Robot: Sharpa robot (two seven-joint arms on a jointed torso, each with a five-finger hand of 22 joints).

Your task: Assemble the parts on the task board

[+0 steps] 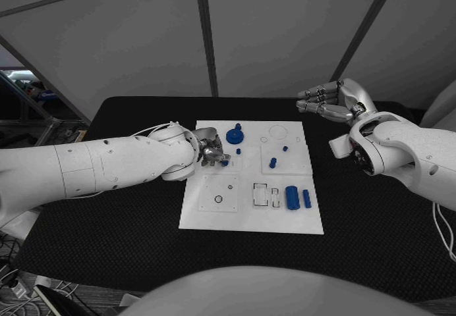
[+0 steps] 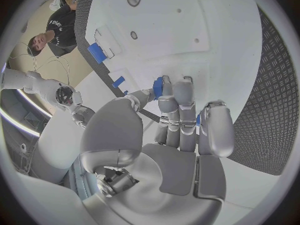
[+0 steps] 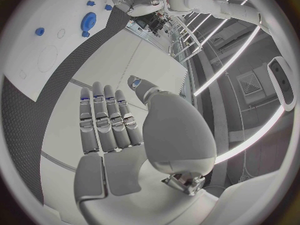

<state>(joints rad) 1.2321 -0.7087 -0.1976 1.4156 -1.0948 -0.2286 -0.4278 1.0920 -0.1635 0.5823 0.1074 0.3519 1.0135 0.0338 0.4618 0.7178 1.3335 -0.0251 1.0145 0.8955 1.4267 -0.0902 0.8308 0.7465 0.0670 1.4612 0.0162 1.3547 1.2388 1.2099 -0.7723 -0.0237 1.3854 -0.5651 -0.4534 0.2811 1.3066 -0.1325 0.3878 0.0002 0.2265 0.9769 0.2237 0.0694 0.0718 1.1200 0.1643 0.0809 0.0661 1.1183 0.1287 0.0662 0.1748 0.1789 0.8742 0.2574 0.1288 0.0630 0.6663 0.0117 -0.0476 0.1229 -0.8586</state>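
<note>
Lying at the middle of the black bench (image 1: 105,230), the white task board (image 1: 249,217) carries blue parts (image 1: 292,197); the left hand (image 1: 213,153) pinches a small blue part (image 2: 158,87) over its upper left, the right hand (image 1: 328,102) hangs empty, fingers straight, beyond its far right corner; pale wall panels (image 1: 124,46) stand behind.

The table (image 1: 114,257) has a matt black top; in the left wrist view it (image 2: 262,100) shows a fine raised tread pattern. The board (image 1: 249,220) is a smooth white plate, matt to faintly glossy. The parts (image 1: 292,197) look like smooth blue plastic. The arms (image 1: 105,164) have glossy white shells. The left hand (image 2: 178,130) and right hand (image 3: 109,130) have a satin silver, metal-like finish.
</note>
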